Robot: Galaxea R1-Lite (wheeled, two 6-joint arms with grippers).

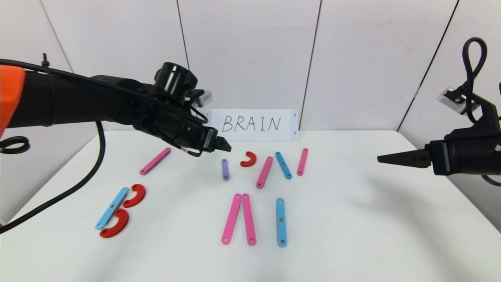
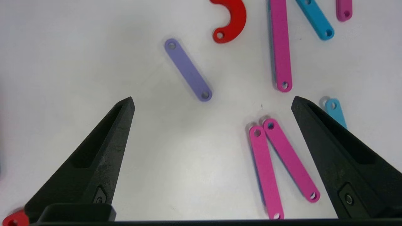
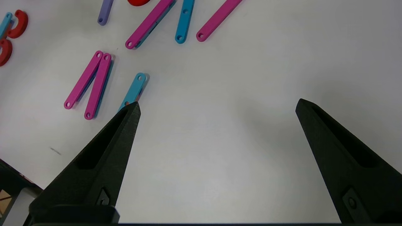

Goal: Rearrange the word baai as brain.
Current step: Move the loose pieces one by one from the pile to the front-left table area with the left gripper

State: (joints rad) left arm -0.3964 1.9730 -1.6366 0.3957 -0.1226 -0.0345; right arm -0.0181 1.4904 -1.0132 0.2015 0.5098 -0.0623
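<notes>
**Both hands spread above the desk, letter pieces untouched**

I have the left hand [image 2: 213, 102] spread wide and holding nothing, hovering above the back middle of the desk [image 1: 352, 219]. Its wrist view shows what the head view hides under the arm: bare desk between the fingers but for two pink bars at the right, with the purple bar [image 2: 187, 69] just beyond the tips, lying on a diagonal. The head view gives me that bar [image 1: 225, 169] running almost straight front to back, just ahead of and below the hand's tip [image 1: 225, 145].

Beside the purple bar sits a red C-curve [image 1: 249, 159], its opening toward the left. Next come a leaning pink bar [image 1: 264, 172], a blue bar [image 1: 283, 165] tilted the other way, and a near-upright pink bar [image 1: 302, 161]. In front of these, two long pink bars [image 1: 238, 218] touch at their far ends and splay apart toward me, with an upright blue bar [image 1: 281, 221] to their right.

Well off to the left, a blue bar with two red curves [image 1: 117, 211] forms a slanted B, and a lone pink bar [image 1: 155, 161] lies diagonally behind it.

The right hand [image 3: 217, 106] hangs at the desk's right edge, fingers spread, empty; its view catches the upright blue bar passing behind one fingertip. The white card [image 1: 252, 125] reading BRAIN stands against the wall.
</notes>
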